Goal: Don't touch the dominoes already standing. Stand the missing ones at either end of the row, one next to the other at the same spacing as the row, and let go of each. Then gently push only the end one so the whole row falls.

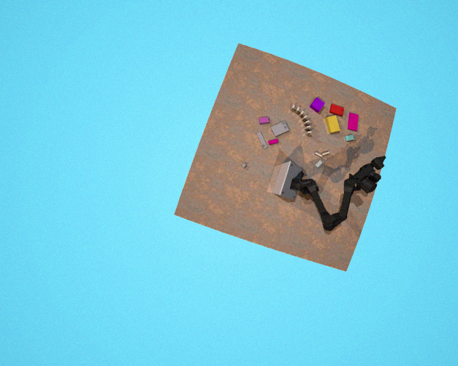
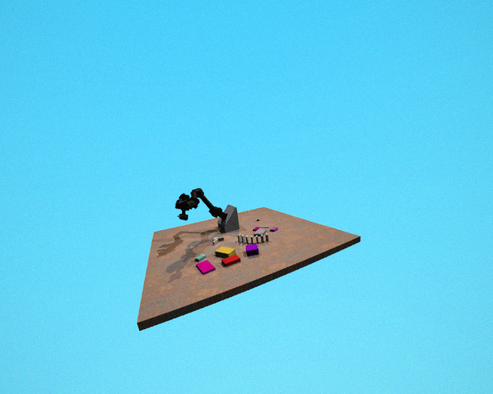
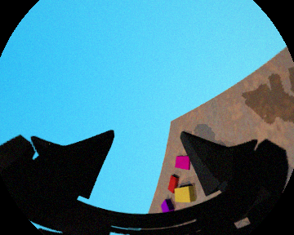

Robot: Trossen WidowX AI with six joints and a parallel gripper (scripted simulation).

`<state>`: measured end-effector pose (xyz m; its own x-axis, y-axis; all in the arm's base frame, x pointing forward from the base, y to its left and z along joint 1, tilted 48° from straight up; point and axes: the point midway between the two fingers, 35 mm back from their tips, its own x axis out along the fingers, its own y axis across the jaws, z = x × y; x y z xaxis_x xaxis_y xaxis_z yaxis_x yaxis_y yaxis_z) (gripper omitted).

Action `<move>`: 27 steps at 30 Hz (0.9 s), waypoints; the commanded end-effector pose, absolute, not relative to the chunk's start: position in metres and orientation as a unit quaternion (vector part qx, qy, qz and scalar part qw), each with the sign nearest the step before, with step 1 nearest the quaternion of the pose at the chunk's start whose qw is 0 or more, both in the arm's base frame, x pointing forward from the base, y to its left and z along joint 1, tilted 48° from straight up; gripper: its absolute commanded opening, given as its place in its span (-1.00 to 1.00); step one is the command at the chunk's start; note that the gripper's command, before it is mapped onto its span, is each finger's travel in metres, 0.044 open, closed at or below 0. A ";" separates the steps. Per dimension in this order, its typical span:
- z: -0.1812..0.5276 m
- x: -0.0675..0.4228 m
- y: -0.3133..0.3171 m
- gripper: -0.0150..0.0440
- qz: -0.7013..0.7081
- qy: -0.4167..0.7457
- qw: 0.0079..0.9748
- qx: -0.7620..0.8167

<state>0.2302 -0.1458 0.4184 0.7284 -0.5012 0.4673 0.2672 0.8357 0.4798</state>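
A curved row of several pale dominoes (image 1: 302,118) (image 2: 252,238) stands upright near the middle of the brown table (image 1: 229,189) (image 2: 174,296) (image 3: 235,119). Two loose dominoes (image 1: 321,153) (image 2: 217,240) lie flat between the row and the arm's grey base (image 1: 284,180) (image 2: 230,218). My gripper (image 1: 379,161) (image 2: 182,215) (image 3: 149,134) is open and empty. It hangs high in the air over the table's right edge, far from the dominoes. In the wrist view it points past the table's edge at blue background.
Purple (image 1: 317,104) (image 3: 166,206), red (image 1: 336,109) (image 3: 173,183), yellow (image 1: 332,123) (image 3: 184,194), magenta (image 1: 352,121) (image 3: 182,162) and teal (image 1: 349,137) blocks lie right of the row. A grey box (image 1: 279,128), grey bar (image 1: 261,139) and small pink pieces (image 1: 263,119) lie left of it.
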 end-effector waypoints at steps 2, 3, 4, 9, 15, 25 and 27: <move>0.338 0.270 -0.164 1.00 -0.323 -0.044 0.945 -0.019; 0.327 0.273 -0.164 1.00 -0.326 -0.010 0.944 -0.048; 0.317 0.276 -0.165 1.00 -0.328 0.024 0.941 -0.077; 0.266 0.282 -0.163 1.00 -0.303 0.197 0.904 -0.230; 0.208 0.275 -0.155 1.00 -0.197 0.390 0.796 -0.419; 0.134 0.229 -0.135 1.00 0.153 0.585 0.431 -0.670; 0.126 0.215 -0.131 1.00 0.246 0.591 0.326 -0.696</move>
<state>0.2644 -0.1475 0.1809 0.5491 -0.6312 -0.5478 -0.2770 0.4810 -0.8318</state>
